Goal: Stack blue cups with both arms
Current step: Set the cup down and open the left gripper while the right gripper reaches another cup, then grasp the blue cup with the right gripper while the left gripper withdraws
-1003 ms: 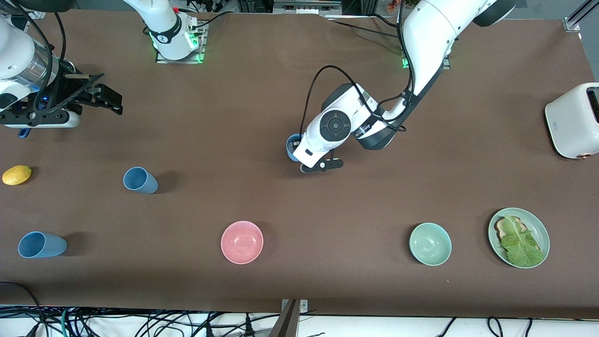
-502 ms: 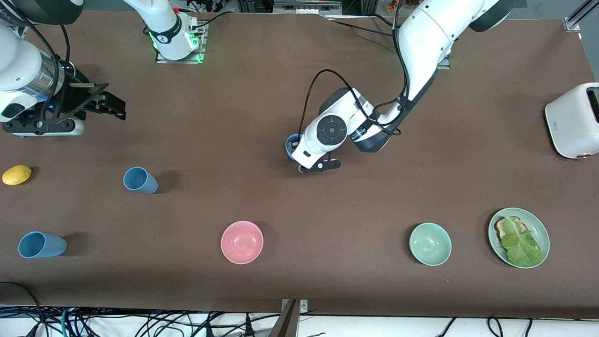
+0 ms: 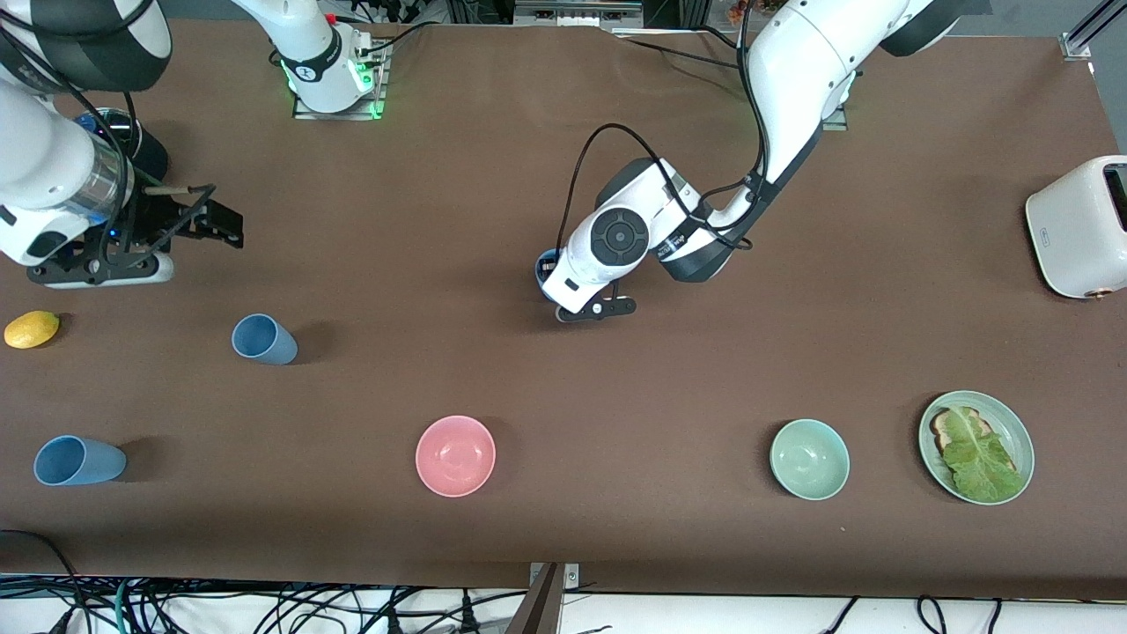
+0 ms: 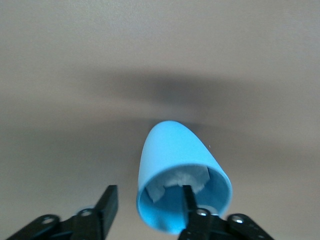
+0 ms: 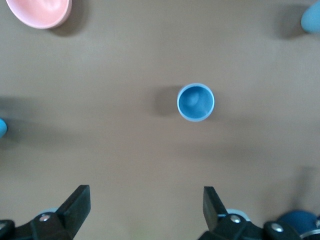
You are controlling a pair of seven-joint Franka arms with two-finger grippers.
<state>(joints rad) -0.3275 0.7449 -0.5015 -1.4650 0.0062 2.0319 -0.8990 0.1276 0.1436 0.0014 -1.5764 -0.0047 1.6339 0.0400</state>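
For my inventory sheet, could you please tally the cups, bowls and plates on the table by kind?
light-blue matte tumbler cups: 3
round matte bowls: 2, pink bowl and pale green bowl
pale green round plate: 1
Total: 6

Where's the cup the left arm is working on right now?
In the front view, that blue cup stands mid-table, farther from the camera than the pink bowl. The left pincer straddles its rim, one finger inside and one outside.
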